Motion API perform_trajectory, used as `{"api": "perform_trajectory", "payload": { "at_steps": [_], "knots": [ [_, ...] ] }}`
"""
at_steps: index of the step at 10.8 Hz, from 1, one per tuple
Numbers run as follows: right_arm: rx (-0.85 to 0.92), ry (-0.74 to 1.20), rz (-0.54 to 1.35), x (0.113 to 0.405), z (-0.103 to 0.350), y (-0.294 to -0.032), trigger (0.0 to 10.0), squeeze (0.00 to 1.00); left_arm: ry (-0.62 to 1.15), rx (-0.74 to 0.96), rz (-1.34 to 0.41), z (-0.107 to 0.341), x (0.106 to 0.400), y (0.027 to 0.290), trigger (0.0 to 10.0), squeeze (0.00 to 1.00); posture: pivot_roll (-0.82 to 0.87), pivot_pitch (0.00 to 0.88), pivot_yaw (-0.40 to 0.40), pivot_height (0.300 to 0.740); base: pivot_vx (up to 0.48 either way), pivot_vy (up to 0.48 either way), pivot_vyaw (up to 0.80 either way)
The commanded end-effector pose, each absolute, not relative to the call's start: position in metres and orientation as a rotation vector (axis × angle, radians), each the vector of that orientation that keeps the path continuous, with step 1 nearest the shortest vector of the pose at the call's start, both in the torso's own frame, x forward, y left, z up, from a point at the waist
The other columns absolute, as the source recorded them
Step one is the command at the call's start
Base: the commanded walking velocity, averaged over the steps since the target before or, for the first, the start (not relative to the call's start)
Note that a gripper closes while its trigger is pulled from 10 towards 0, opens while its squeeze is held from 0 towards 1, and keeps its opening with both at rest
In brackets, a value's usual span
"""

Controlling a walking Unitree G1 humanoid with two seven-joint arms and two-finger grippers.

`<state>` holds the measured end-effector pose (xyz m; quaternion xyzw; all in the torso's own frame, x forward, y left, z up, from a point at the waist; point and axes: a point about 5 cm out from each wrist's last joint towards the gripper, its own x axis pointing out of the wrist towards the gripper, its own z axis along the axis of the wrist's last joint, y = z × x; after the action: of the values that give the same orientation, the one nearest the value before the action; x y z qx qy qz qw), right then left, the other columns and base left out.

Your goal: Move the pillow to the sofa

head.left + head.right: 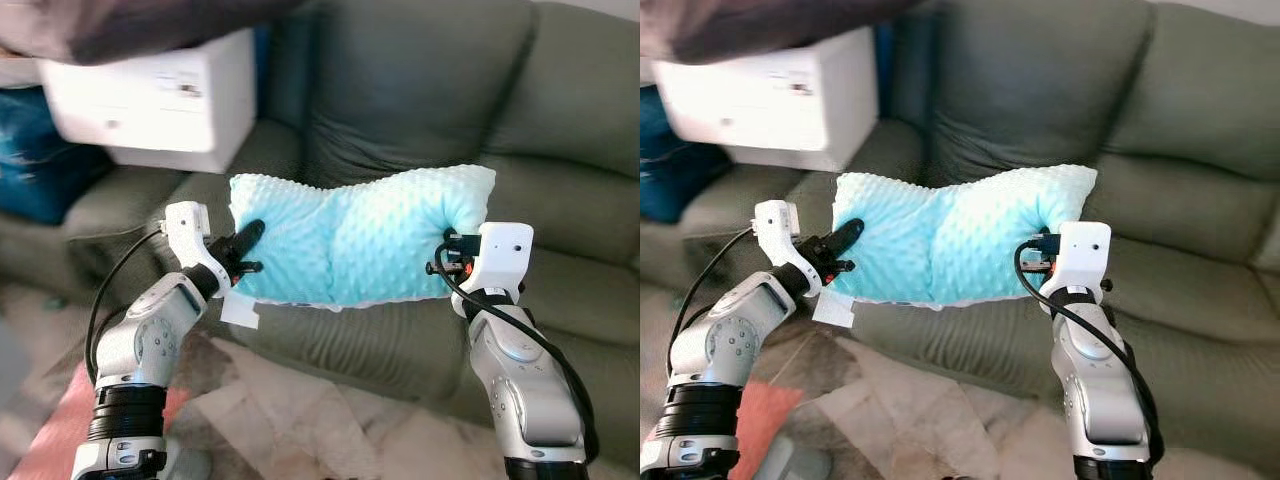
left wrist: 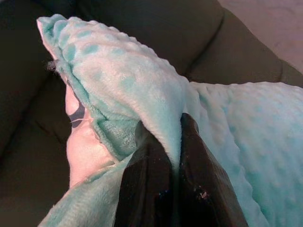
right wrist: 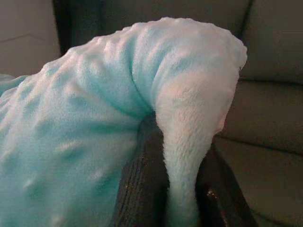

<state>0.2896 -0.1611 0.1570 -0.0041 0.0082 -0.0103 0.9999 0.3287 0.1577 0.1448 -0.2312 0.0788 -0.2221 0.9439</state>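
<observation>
A light turquoise dotted pillow [image 1: 350, 240] hangs in the air over the front of the dark green sofa [image 1: 420, 90], stretched between my two grippers. My left gripper [image 1: 248, 240] is shut on the pillow's left edge; in the left wrist view its black fingers [image 2: 147, 179] pinch a fold of the fabric [image 2: 123, 80]. At the other end my right gripper [image 1: 452, 255] is shut on the right edge, and the right wrist view shows the pillow [image 3: 104, 104] squeezed between its fingers [image 3: 142, 184]. A white tag [image 1: 240, 310] dangles from the pillow's lower left corner.
A white box [image 1: 160, 100] rests on the sofa's left seat, with a dark cloth [image 1: 120, 30] above it and a blue object [image 1: 40, 160] at the far left. The sofa's middle and right seat cushions [image 1: 560, 230] are bare. A marble-tiled floor [image 1: 290, 410] lies below.
</observation>
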Motion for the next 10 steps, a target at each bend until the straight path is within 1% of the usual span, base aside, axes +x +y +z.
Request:
{"api": "perform_trajectory", "payload": {
  "at_steps": [1, 4, 9, 10],
  "knots": [
    [-0.016, 0.015, -0.028, 0.2896, 0.1586, -0.1632, 10.0, 0.00, 0.133, -0.466, -0.472, 0.1527, 0.3287, 0.1548, 10.0, 0.00, -0.11, 0.080, -0.061, 0.740, 0.000, 0.000, -0.78],
    [-0.018, 0.016, -0.030, 0.2890, 0.1586, -0.1637, 10.0, 0.00, 0.130, -0.458, -0.483, 0.1521, 0.3280, 0.1542, 10.0, 0.00, -0.12, 0.083, -0.063, 0.740, 0.000, 0.000, -0.78],
    [-0.024, 0.010, -0.031, 0.2885, 0.1594, -0.1645, 10.0, 0.00, 0.125, -0.468, -0.490, 0.1528, 0.3279, 0.1531, 10.0, 0.00, -0.12, 0.085, -0.064, 0.740, 0.000, 0.000, 0.00],
    [-0.024, 0.011, -0.032, 0.2885, 0.1594, -0.1647, 10.0, 0.00, 0.127, -0.470, -0.495, 0.1529, 0.3278, 0.1526, 10.0, 0.00, -0.12, 0.085, -0.064, 0.740, 0.000, -0.341, 0.00]
  ]
}}
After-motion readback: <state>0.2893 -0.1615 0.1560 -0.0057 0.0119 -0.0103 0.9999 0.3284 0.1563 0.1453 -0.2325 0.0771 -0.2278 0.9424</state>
